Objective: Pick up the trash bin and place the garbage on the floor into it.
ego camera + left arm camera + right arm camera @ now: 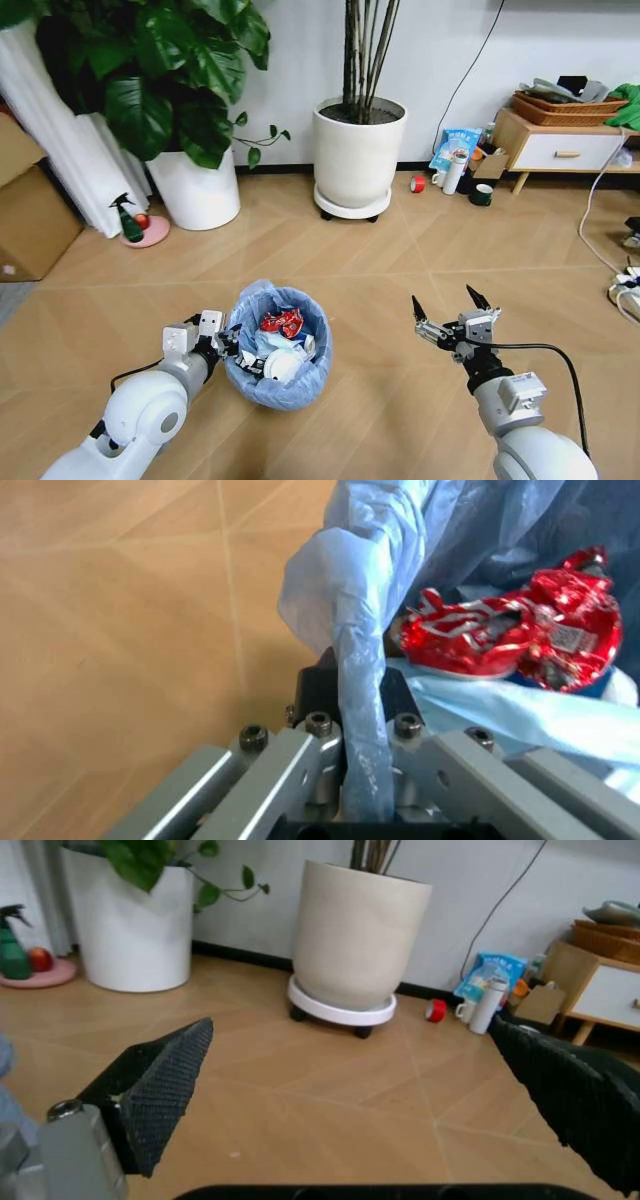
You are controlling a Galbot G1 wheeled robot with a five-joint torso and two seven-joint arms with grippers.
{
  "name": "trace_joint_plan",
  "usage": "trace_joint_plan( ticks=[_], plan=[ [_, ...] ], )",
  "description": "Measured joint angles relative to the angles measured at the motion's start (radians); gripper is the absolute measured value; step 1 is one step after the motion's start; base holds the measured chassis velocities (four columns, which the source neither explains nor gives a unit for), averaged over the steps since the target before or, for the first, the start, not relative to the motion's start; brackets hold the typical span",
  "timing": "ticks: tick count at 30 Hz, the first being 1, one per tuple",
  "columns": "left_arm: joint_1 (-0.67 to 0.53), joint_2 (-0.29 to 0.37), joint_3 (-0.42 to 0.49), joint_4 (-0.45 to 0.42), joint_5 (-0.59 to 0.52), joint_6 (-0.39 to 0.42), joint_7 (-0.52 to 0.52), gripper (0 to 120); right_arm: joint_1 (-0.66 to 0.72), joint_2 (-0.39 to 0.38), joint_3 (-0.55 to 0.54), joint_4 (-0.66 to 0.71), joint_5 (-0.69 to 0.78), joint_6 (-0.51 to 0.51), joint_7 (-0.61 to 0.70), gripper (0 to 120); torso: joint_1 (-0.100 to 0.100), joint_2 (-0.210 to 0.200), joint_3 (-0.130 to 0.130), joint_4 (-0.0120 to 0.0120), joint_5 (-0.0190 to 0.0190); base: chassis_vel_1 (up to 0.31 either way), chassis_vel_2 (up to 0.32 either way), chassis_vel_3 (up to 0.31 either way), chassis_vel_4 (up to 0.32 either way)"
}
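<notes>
Overall, from the head view, the trash bin (278, 345) is sitting on the wooden floor (380, 260) low in front of the robot, its light-blue bag (300, 385) draped over the rim. The garbage (281, 340) is lying inside it: red-white packaging on top, white paper and a white disc beneath. The left gripper (232, 345) is pressing against the bin's left rim. The right gripper (450, 300) is hovering above bare floor, well apart from the bin on its right, fingers spread and holding nothing. No loose scraps are lying on the floor around the bin; the items by the cabinet (560, 145) at the far right are standing apart from this work.

From the left wrist view, the left gripper (362, 727) is clamping a fold of the blue bag (360, 630) at the rim, jaws closed tightly on it. The crushed red-white packaging (510, 637) is resting just inside the bin.

From the right wrist view, the right gripper (360, 1072) is showing both fingers (160, 1087) wide apart, with open floor and a white plant pot (355, 937) beyond.

Judgement: collection is looking complete; what seems left is releasing the bin.
</notes>
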Motion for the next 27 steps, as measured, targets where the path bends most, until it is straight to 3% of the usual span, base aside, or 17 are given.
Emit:
trace_joint_plan(
  ticks=[4, 7, 9, 11, 14, 27],
  plan=[
    [0.001, -0.001, 0.000, 0.000, 0.002, -0.001, 0.000, 0, -0.001, 0.001, -0.001, -0.001, 0.000, 0.000, 0.000, 100, 0.000, 0.000, 0.000, 0.0000, -0.0009, 0.429, -0.093, -0.458, 0.092],
    [0.000, -0.002, 0.000, 0.000, 0.002, -0.001, 0.000, 0, -0.002, 0.002, -0.003, -0.003, 0.001, 0.000, 0.000, 100, 0.000, 0.000, 0.000, -0.0001, 0.0008, 0.422, -0.125, -0.430, 0.112],
    [0.001, -0.004, 0.001, 0.000, 0.002, -0.001, 0.000, 0, -0.002, 0.002, -0.004, -0.004, 0.002, 0.000, 0.000, 100, 0.000, 0.000, 0.000, -0.0001, -0.0009, 0.445, -0.166, -0.433, 0.144],
    [0.004, -0.004, 0.000, -0.001, 0.004, -0.002, 0.001, 0, -0.001, 0.000, -0.005, -0.006, 0.003, 0.000, 0.000, 100, 0.000, 0.000, 0.000, -0.0003, 0.0009, 0.432, -0.161, -0.425, 0.163],
    [0.012, -0.005, -0.002, -0.002, 0.006, -0.002, 0.002, 0, 0.001, -0.001, -0.009, -0.007, 0.005, 0.000, 0.000, 100, 0.000, 0.000, 0.000, -0.0003, -0.0006, 0.457, -0.179, -0.470, 0.192],
    [0.020, -0.011, -0.009, -0.003, 0.012, -0.004, 0.003, 0, 0.000, -0.006, -0.013, -0.016, 0.011, 0.000, -0.001, 100, 0.000, 0.000, 0.000, 0.0000, 0.0005, 0.481, -0.234, -0.474, 0.232]
  ],
)
